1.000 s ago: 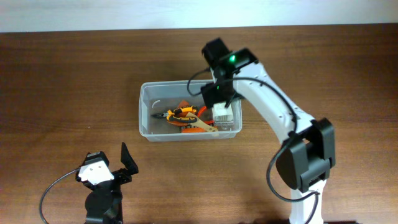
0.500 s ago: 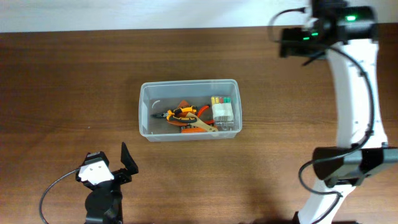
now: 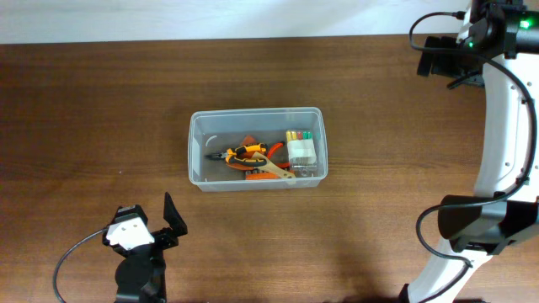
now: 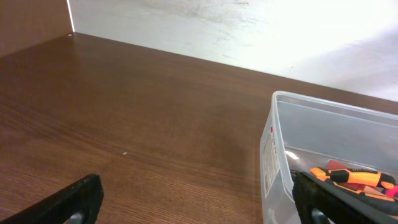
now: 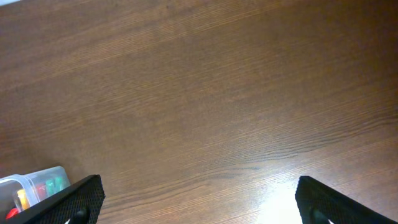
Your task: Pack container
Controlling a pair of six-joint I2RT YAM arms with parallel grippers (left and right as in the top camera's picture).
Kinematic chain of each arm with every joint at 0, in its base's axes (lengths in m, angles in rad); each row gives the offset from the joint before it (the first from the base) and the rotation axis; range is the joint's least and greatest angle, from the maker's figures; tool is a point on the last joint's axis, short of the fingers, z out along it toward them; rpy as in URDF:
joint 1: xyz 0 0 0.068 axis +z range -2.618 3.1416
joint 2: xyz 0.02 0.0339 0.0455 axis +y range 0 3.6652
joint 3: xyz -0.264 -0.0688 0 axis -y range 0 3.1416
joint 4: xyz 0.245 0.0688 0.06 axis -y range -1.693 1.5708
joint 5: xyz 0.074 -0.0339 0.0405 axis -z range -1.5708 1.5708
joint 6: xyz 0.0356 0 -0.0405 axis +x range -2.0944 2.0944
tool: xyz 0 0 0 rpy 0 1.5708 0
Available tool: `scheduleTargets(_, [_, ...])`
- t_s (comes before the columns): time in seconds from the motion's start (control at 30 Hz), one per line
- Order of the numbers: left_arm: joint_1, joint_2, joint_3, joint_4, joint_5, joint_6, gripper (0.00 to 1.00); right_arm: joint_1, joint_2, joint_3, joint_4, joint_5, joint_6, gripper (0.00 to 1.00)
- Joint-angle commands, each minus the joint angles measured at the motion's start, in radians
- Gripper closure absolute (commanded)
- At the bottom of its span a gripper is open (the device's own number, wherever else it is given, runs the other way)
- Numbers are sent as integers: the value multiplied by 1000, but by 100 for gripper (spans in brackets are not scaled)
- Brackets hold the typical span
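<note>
The container (image 3: 194, 154) is a clear rectangular tub at the table's middle. In it lie orange-and-black pliers (image 3: 240, 154), a small clear box with coloured bits (image 3: 301, 150) and a tan-handled tool (image 3: 274, 172). My right gripper (image 3: 431, 57) is open and empty, high at the far right, well away from the tub. Its wrist view shows open jaws (image 5: 202, 205) over bare wood, with the tub's corner (image 5: 31, 185) at lower left. My left gripper (image 3: 171, 221) is open and empty near the front left. Its wrist view shows its jaws (image 4: 202, 208), the tub's wall (image 4: 273, 155) and the pliers (image 4: 351, 177).
The brown wooden table (image 3: 101, 109) spreads around the tub. A pale wall strip (image 3: 168, 17) runs along the far edge. The right arm's base (image 3: 472, 227) stands at the front right.
My right gripper has left the small clear box in the tub, lifted out and swung to the far right corner. The left arm has not moved.
</note>
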Motion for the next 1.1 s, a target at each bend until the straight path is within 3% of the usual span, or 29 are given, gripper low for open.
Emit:
scheduleTargets(0.0, [-3, -6, -3, -2, -3, 9, 1, -6, -8, 11, 0, 5, -3, 1])
scheduleTargets(0.53, [-3, -6, -3, -2, -3, 9, 1, -7, -29, 11, 0, 5, -3, 1])
scheduleTargets(1.07, [-3, -6, -3, -2, -3, 9, 1, 130, -665, 11, -1, 5, -3, 1])
